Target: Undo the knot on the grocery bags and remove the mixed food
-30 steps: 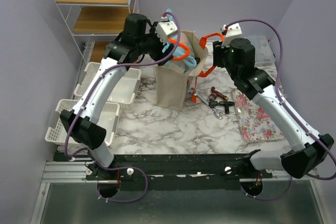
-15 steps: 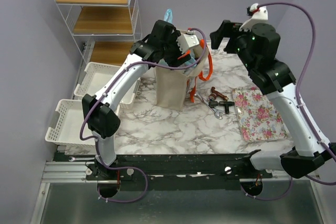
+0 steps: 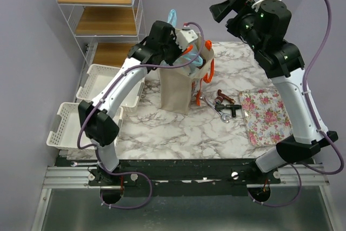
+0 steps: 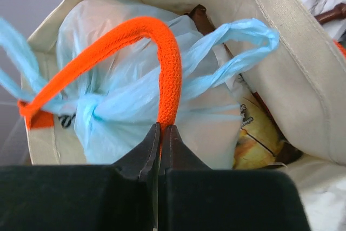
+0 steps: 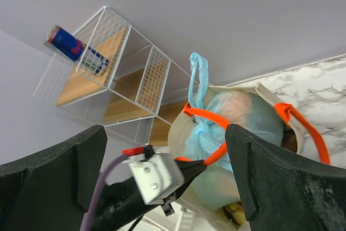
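the left gripper (image 4: 160, 133) pinched the orange handle (image 4: 135, 31) of the canvas tote (image 3: 178, 93) standing far-centre on the table (image 3: 178, 131), the knotted blue plastic bag (image 4: 124, 112) inside it, its dark print (image 4: 66, 120) unreadable, while the right gripper (image 3: 227, 6) gaped wide.

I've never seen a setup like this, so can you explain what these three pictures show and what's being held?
Two robot arms are bolted to a marble table. One picture looks down from above; the other two come from cameras on each wrist. On the table stand a canvas tote with a knotted blue bag inside, some tools and a floral mat; white baskets sit at the left. The left gripper is shut on the tote's orange handle. The right gripper is raised, open and empty.
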Controlling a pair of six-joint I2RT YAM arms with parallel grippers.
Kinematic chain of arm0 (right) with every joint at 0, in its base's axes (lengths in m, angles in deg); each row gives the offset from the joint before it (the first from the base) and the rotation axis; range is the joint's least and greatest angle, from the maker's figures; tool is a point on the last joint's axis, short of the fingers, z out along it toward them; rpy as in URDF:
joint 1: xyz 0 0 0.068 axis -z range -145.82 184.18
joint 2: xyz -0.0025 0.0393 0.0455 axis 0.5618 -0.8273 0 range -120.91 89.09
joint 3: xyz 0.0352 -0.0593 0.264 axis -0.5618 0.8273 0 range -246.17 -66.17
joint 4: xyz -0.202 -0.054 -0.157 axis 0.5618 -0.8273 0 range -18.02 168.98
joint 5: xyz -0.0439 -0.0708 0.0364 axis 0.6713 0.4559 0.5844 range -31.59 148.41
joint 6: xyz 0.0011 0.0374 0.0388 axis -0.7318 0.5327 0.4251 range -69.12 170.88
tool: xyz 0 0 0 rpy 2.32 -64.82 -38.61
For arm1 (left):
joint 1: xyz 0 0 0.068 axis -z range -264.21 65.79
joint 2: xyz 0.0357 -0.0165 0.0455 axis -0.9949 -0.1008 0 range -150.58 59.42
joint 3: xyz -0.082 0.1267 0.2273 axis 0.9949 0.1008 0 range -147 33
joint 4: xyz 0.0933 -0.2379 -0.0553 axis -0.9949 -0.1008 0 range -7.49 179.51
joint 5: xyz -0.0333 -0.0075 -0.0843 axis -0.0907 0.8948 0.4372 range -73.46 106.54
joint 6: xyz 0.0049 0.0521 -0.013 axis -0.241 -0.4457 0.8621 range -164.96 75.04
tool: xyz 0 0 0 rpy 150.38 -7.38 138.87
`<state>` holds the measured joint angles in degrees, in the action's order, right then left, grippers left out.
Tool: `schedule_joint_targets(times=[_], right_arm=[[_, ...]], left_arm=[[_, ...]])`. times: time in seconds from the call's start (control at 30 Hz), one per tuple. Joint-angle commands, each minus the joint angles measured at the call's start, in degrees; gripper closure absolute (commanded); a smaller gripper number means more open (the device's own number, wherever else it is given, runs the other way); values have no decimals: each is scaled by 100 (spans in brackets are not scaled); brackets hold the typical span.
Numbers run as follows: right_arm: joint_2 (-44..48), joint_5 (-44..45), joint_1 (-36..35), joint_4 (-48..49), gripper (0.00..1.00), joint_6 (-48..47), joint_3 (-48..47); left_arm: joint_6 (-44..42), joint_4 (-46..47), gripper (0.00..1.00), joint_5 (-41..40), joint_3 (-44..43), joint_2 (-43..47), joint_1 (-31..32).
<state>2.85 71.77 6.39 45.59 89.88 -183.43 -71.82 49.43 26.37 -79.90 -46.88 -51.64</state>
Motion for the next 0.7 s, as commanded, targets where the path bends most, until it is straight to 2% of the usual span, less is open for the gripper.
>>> schedule_joint_targets(times=[0.0,0.2,0.23,0.33,0.4,0.43,0.47,0.53,0.67], right_arm=[[-323,-252,93,-489,0,999,-661],[-624,-1047,426,-905,0,1888,-971],[-647,-1178,462,-922,0,1952,-951],[-675,-1297,477,-866,0,1986,-940],[-697,-1475,483,-799,0,1970,-974],[-755,-1501,485,-771,0,1972,-1035],[-837,-1515,498,-768,0,1972,-1160],[-990,-1505,519,-775,0,2016,-1437],[-1129,-1611,593,-817,0,2181,-1524]], left_arm=[[1827,1049,100,550,846,1279,-604],[3409,1651,100,569,1916,2112,-1709],[3568,1580,96,508,1993,2130,-1858],[3603,1032,43,359,1937,2050,-2189],[3456,905,15,359,2028,2157,-2294],[3332,1018,6,406,2151,2264,-2315],[3206,1167,1,518,2249,2407,-2317],[2876,1394,1,1010,2215,2502,-2251],[2112,772,1,986,942,1933,-1701]])
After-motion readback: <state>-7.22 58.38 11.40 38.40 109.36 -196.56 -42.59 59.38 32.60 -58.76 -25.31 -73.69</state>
